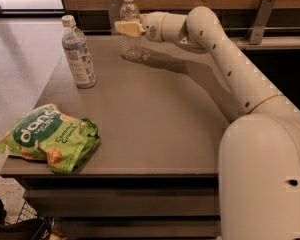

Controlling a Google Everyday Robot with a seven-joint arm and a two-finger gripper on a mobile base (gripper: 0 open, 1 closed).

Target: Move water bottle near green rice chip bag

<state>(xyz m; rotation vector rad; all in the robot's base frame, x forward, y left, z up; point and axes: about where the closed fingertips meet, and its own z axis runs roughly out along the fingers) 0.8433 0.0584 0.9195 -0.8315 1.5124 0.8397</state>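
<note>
The water bottle [131,44] is small, clear and ribbed with a white cap. It stands upright at the back edge of the grey table [155,119]. My gripper [128,28] reaches in from the right and is at about the middle of the bottle's height, overlapping it in the view. The green rice chip bag [49,136], bright green with white "dang" lettering, lies flat at the table's front left corner, far from the bottle.
A taller bottle with a large grey-blue label [78,54] stands at the table's left side, between the water bottle and the bag. A wooden wall with metal brackets [260,16] runs behind the table. My arm [230,69] spans the right side.
</note>
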